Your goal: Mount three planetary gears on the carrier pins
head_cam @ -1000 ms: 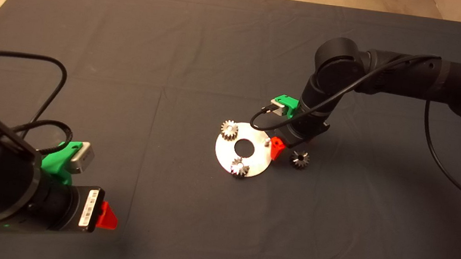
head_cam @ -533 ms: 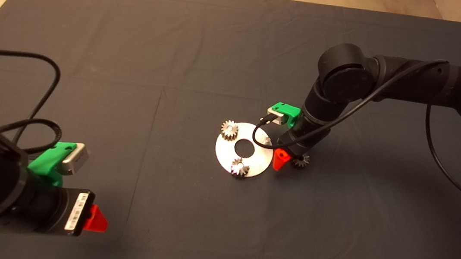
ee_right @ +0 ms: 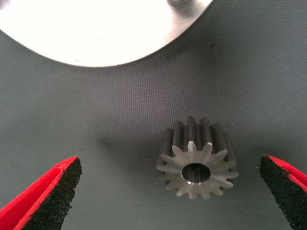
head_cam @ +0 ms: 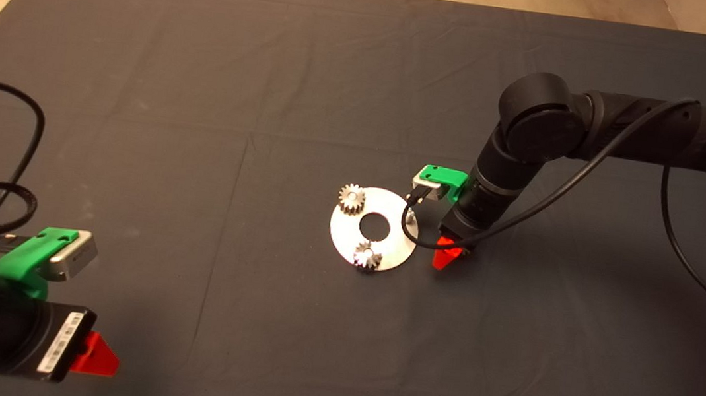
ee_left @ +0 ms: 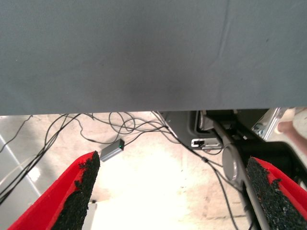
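The right end effector (ee_right: pixel 168 191) stood wide open, holding nothing, straddling the loose gear (ee_right: pixel 197 160) beside the disc (head_cam: pixel 373 228); a second earlier it had hovered over the disc's edge.

Disc (head_cam: pixel 387 245): near the middle of the mat (head_cam: pixel 204 108).
Seated gears: one (head_cam: pixel 351 197) at the disc's far-left rim, one (head_cam: pixel 368 255) at its near rim.
Loose gear (ee_right: pixel 196 160): on the mat just right of the disc, between the right gripper (ee_right: pixel 168 191) fingers.
Left gripper (head_cam: pixel 92 354): lower left, well apart.

A white label (head_cam: pixel 58 342) on the left arm carries print, seemingly a barcode, too small to read.
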Motion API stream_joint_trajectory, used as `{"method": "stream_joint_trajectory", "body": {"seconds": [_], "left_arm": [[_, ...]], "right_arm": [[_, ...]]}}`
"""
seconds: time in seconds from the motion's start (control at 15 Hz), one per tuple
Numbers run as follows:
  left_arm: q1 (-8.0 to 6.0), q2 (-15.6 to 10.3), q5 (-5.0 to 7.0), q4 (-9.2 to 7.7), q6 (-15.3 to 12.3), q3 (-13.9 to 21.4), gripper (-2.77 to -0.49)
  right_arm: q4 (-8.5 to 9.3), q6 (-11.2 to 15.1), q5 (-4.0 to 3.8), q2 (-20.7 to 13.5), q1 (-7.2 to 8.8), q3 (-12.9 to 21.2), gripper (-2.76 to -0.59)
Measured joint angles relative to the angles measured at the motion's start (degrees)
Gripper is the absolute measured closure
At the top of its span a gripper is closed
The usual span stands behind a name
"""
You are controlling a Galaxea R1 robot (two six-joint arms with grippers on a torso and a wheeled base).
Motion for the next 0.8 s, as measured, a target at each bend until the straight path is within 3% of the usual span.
{"method": "stream_joint_trajectory", "body": {"seconds": [0.2,0.33,0.4,0.6,0.8], "left_arm": [[0.0,-0.25,0.0,-0.85,1.4,0.03,-2.17],[0.0,-0.39,-0.02,-1.3,1.78,0.05,-2.17],[0.0,-0.52,0.0,-1.74,1.79,0.05,-2.17],[-0.01,-0.5,-0.02,-2.34,2.01,0.05,-2.17],[0.0,-0.55,0.0,-2.79,2.06,0.05,-2.17]], "right_arm": [[-1.67,-4.8,0.06,-0.46,-0.51,0.07,-2.76],[-3.47,-6.69,0.06,-0.72,-0.51,0.1,-2.76],[-5.18,-7.82,0.06,-0.79,-0.62,0.1,-2.76],[-7.04,-9.01,0.11,-1.07,-0.79,0.1,-2.69],[-7.77,-9.53,0.09,-1.42,-0.81,0.18,-2.61]]}}
